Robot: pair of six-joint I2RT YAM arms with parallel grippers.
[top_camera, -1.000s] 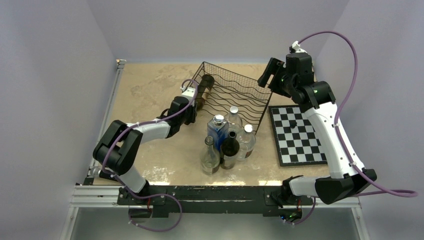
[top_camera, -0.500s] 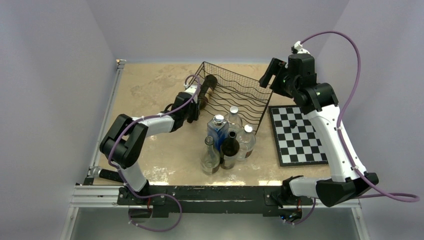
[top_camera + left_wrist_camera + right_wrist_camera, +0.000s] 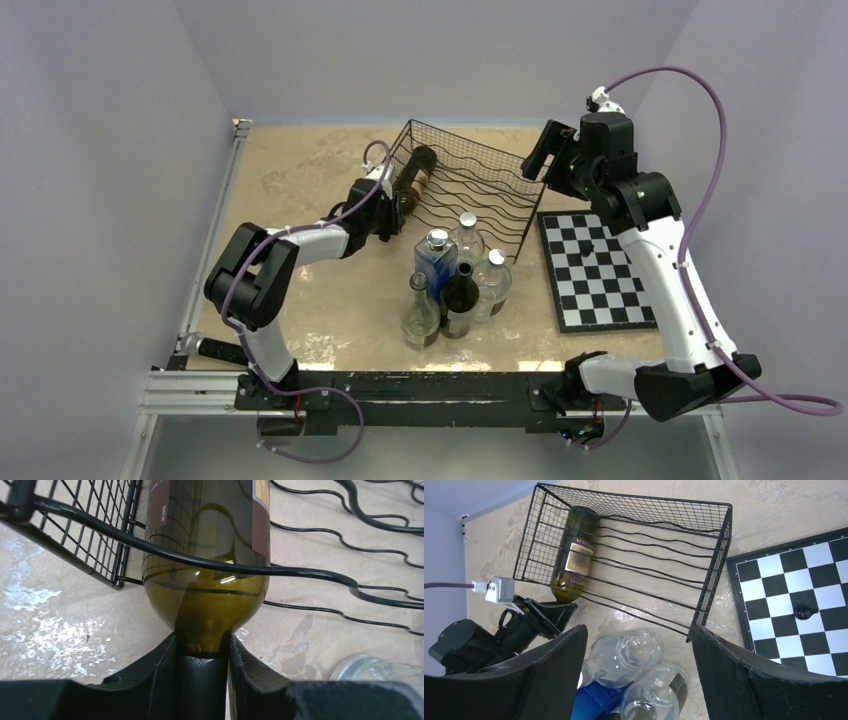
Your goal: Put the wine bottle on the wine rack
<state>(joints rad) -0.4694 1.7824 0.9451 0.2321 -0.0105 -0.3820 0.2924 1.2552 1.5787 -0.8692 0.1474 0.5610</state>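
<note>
The wine bottle [image 3: 412, 172] is dark olive-green glass with a brown label. It lies on its side in the left-most cradle of the black wire wine rack [image 3: 470, 195], base toward the back; it also shows in the right wrist view [image 3: 574, 555]. My left gripper [image 3: 202, 652] is shut on the bottle's black-capped neck [image 3: 201, 680] at the rack's near-left edge [image 3: 75, 525]. My right gripper [image 3: 545, 148] is open and empty, held high above the rack's right end, looking down on the rack [image 3: 664, 575].
A cluster of several upright bottles [image 3: 452, 280], clear, blue and dark, stands just in front of the rack. A black-and-white chessboard [image 3: 595, 270] with one dark piece [image 3: 804, 611] lies to the right. Purple walls enclose the table on three sides.
My left arm has pushed the wine bottle further back into the rack's left cradle. My right arm has drifted slightly right and stayed open.
</note>
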